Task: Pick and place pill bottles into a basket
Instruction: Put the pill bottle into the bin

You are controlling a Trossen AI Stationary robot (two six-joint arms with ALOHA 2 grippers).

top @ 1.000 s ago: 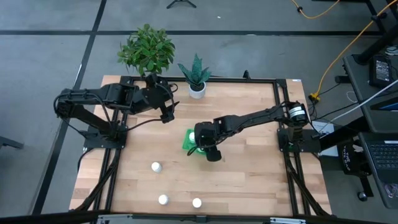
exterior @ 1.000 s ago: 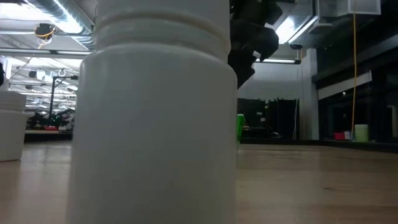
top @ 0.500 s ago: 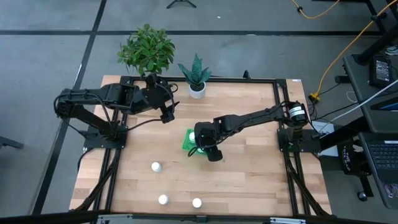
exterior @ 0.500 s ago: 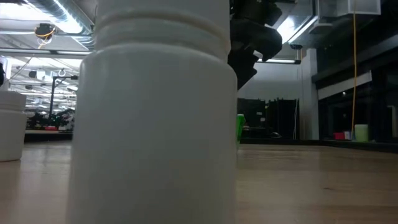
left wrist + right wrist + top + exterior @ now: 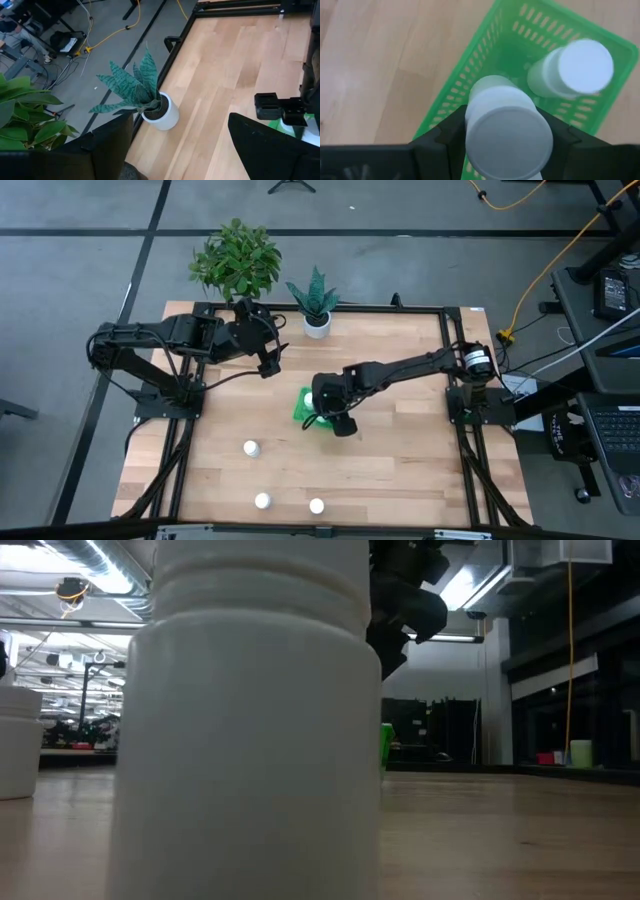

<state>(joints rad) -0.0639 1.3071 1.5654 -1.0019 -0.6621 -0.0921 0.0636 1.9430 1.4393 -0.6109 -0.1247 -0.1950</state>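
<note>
Bottle (image 5: 507,131) sits clamped between the right gripper's (image 5: 506,142) closed fingers (image 5: 445,137), held over the green basket (image 5: 470,75) at mid-table. One more bottle (image 5: 575,67) stands inside the basket. Three bottles (image 5: 252,448) stand on the table (image 5: 400,460) near its front edge. The left gripper (image 5: 268,362) waits near the potted plant (image 5: 150,100), fingers parted and empty.

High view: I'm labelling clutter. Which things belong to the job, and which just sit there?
Job: green basket; pill bottle in the right claw; one bottle already in the basket; three bottles on the table.
Idle: leafy plant; spiky potted plant.
</note>
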